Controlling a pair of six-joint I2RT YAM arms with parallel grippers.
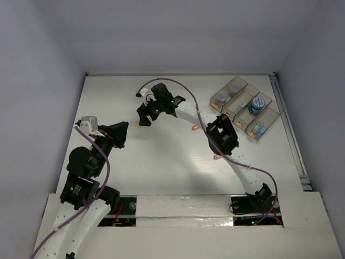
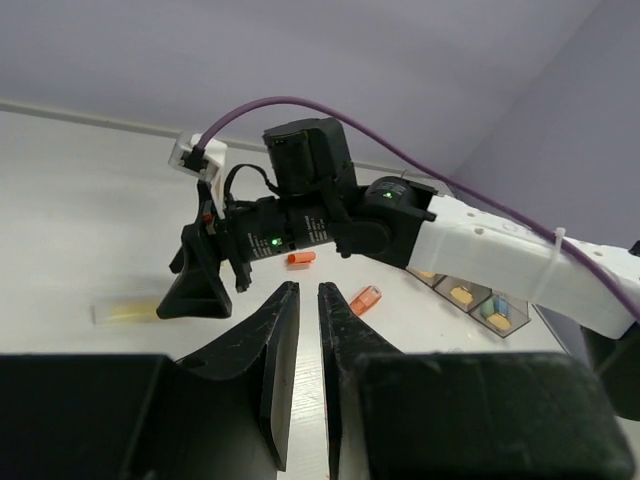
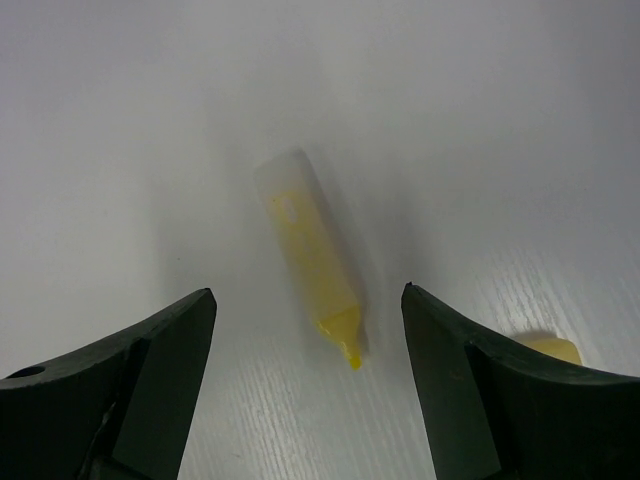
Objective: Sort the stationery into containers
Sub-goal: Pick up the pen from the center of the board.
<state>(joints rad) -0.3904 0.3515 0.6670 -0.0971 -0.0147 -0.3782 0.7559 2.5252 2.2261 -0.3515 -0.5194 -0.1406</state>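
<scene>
Stationery (image 3: 312,250) on show: a yellow stick with a clear cap lies flat on the white table (image 1: 161,178), well to the left of the containers (image 1: 269,116). It lies between the fingers of the right gripper (image 1: 144,118), which stand wide apart and touch nothing. A second yellow stub (image 3: 548,348) peeks out just behind one finger (image 3: 470,390).

The four joined clear bins sit at an angle near the table's right edge. Rolls (image 1: 259,103) fill the farthest bin, a thin green piece lies in the next, a round blue item in the third, small green and light-blue pieces (image 1: 259,129) in the nearest. Two orange stubs (image 1: 194,128) lie loose to the left of the containers, one beside the right arm's forearm, the other (image 1: 216,157) nearer the arm bases.

Farther left of the containers, the left gripper (image 2: 308,292) hangs with its fingers drawn almost together, only a thin slit showing and nothing in it. Bare table runs from there to the left and back walls.
</scene>
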